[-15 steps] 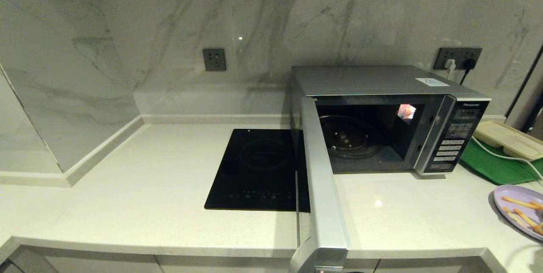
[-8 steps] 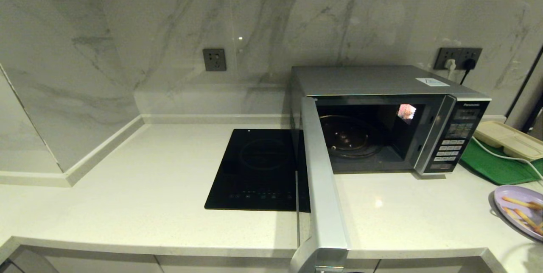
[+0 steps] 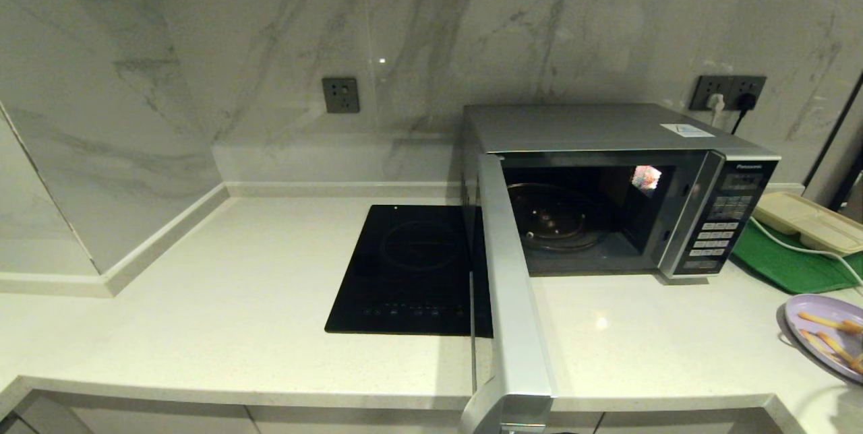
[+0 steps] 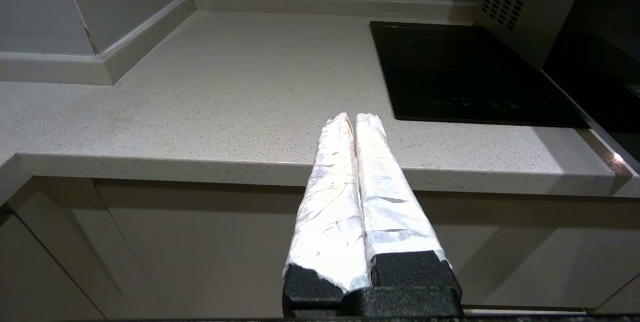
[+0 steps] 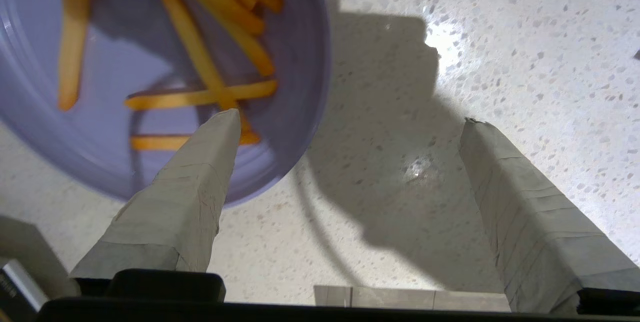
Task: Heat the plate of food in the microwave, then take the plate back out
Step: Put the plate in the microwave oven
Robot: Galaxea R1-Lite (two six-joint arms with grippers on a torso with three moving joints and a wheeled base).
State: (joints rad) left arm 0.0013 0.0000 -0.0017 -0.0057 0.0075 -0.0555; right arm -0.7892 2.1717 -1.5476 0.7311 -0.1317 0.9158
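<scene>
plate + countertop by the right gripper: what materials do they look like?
Plate of food: looks like moulded plastic or melamine; flat lilac colour, smooth satin surface with soft concentric rings, so hedged. Countertop: likely quartz or engineered stone; pale surface with fine dark speckles and a glossy highlight.

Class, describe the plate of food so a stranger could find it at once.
Start at the boxy silver-grey microwave with its door open. On the pale counter to its right, nearer than the green tray, lies a round lilac plate holding thin orange-yellow sticks, unlike the beige compartment tray.
</scene>
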